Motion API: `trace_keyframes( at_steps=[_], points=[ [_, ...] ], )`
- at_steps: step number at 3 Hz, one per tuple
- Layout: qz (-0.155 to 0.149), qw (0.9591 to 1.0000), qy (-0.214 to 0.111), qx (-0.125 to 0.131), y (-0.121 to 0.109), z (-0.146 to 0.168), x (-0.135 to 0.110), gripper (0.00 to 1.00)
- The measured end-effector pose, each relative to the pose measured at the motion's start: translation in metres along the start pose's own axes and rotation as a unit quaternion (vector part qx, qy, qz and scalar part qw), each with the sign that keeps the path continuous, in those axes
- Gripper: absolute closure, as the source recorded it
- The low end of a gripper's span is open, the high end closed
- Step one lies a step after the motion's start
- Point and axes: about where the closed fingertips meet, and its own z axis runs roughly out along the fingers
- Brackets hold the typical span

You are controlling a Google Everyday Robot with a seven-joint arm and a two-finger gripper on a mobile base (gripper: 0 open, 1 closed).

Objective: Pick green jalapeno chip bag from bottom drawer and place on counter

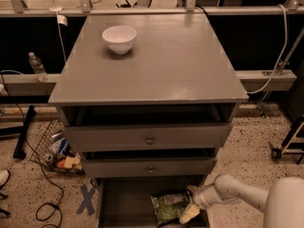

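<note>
The green jalapeno chip bag (169, 206) lies on the floor of the open bottom drawer (124, 207), towards its right side. My gripper (190, 203) reaches into the drawer from the right, its pale fingers at the bag's right edge, one fingertip (187, 214) low beside the bag. The white arm runs off to the lower right. The counter (156, 61) is the grey cabinet top above, with a white bowl (119, 38) at its back left.
Two knobbed drawers (149, 137) stand slightly pulled out above the bottom one. A wire basket of clutter (56, 151) and cables lie on the floor to the left. A water bottle (36, 65) stands at the far left. A wheeled stand (285, 144) is at the right.
</note>
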Motion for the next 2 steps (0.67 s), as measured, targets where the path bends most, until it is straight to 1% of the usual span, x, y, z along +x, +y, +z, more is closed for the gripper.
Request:
trace_keyframes(
  at_steps=[1, 2],
  points=[
    [-0.017, 0.9997, -0.003, 0.016, -0.006, 0.011, -0.003, 0.00],
    [-0.027, 0.9992, 0.005, 0.028, -0.016, 0.024, 0.006, 0.00]
  ],
)
